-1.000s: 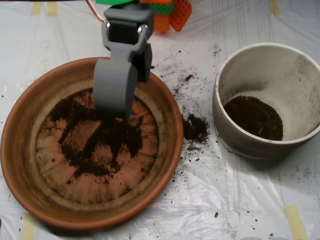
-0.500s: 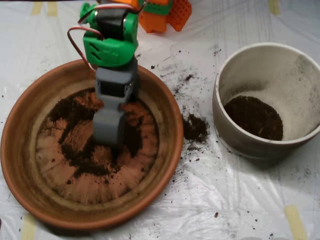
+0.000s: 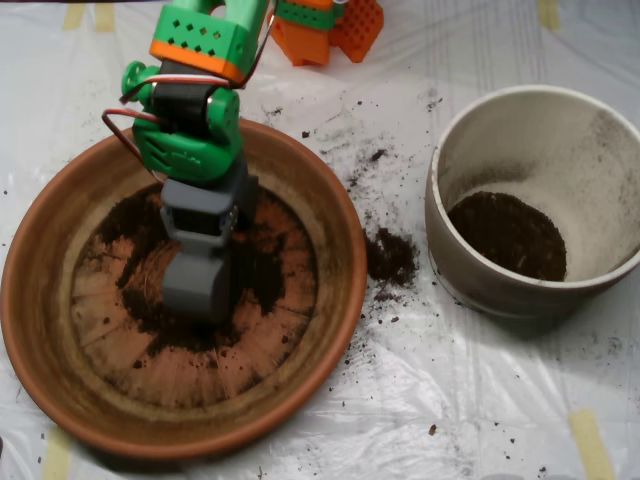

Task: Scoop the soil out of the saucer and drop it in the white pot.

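One arm reached down from the top edge, green and orange segments stacked over the saucer's (image 3: 40, 330) upper rim. Its grey pincer (image 3: 197, 290) stood inside the dish, left of centre, tip down in the soil (image 3: 265, 270); whether the shells were spread or pressed together could not be told from above. Soil lay as a dark ragged patch across the upper and middle floor, thinner toward the lower part, where bare orange ridges showed. Saucer sat at left, its left rim near the frame edge, lower rim close to the bottom edge. White pot (image 3: 600, 180) sat at right, well apart from the saucer, its right side touching the frame edge; a dark mound of soil sat in its bottom, inner wall smudged. Between the two, on the plastic-covered table (image 3: 480, 400), lay a small spilled clump (image 3: 390, 255) just beside the saucer's right rim, with loose crumbs scattered above and below it. Open table remained along the gap between dish and pot and across the lower right. Orange blocks (image 3: 345, 28) stood at the top edge, right of the arm. Tape strips (image 3: 590, 440) marked the corners.
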You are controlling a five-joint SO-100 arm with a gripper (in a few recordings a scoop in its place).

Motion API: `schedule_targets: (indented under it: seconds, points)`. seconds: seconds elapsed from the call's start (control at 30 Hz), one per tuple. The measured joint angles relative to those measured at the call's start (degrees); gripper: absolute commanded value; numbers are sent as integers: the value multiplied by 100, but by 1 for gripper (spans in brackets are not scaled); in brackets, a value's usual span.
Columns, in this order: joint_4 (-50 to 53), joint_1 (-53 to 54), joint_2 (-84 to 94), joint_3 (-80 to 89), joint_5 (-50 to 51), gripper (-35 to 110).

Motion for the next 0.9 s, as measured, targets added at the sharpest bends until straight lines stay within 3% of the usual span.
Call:
schedule_targets:
  seconds: [0.37,0.9]
  points:
    - [-141,-97,211,70,-360,17]
    - [-1819,44,1151,1512,-967,10]
